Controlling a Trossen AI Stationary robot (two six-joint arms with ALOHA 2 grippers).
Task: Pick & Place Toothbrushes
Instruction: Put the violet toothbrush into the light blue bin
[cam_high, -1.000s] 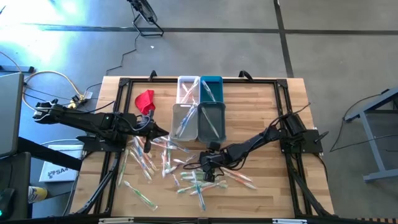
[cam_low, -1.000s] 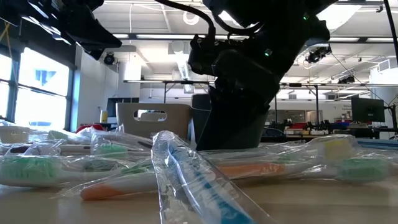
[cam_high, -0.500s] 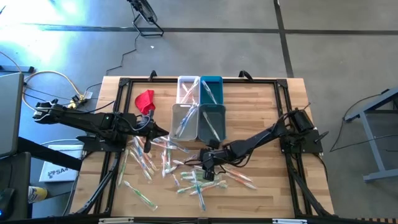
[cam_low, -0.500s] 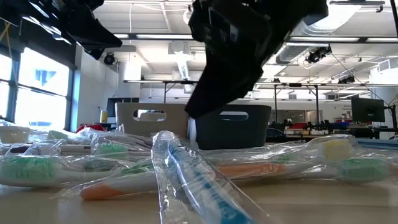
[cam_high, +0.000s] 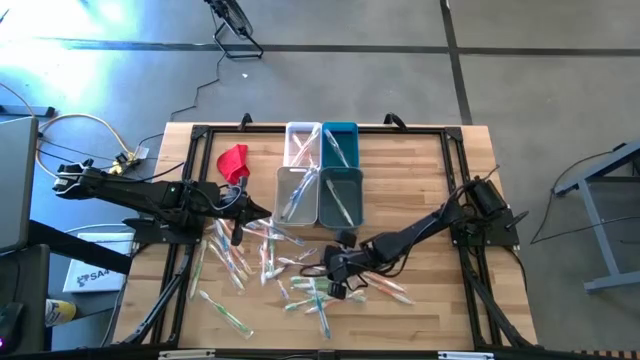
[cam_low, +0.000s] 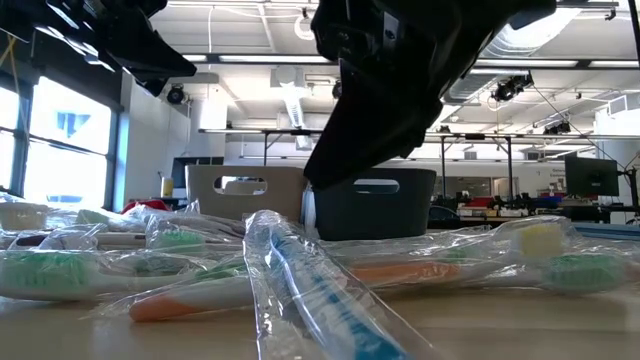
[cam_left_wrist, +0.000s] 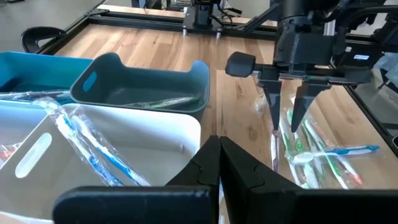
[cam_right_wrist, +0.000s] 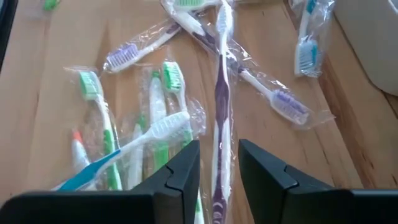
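Observation:
Many wrapped toothbrushes (cam_high: 270, 262) lie scattered on the wooden table in front of the bins. My right gripper (cam_right_wrist: 219, 149) hangs a little above the pile (cam_high: 335, 275), slanting down, its fingers apart. A purple toothbrush (cam_right_wrist: 221, 93) runs lengthwise between them and away from them, over other wrapped brushes. My left gripper (cam_left_wrist: 219, 146) is shut on nothing and hovers beside the near bins (cam_high: 240, 222). My right gripper has one finger (cam_right_wrist: 183, 165) on each side of the purple toothbrush's handle (cam_right_wrist: 219, 186), lying along it and slanting down from the table's right. A narrow gap shows on both sides. I cannot tell whether the fingers touch the handle or its wrapper.
Four small bins stand at the table's middle far side: white (cam_high: 300, 140), teal (cam_high: 340, 142), light grey (cam_high: 297, 192) and dark grey (cam_high: 340, 192), the white and light grey with a few toothbrushes, the teal and dark grey with one each. A red cloth (cam_high: 232, 160) lies to their left. A black frame (cam_high: 455, 180) rims the table.
My right gripper has risen off the table and drifted toward the near edge and slightly left, over the pile. In the low view it stood down by the bins a second ago and now hangs higher. The toothbrushes in the foreground have not moved.

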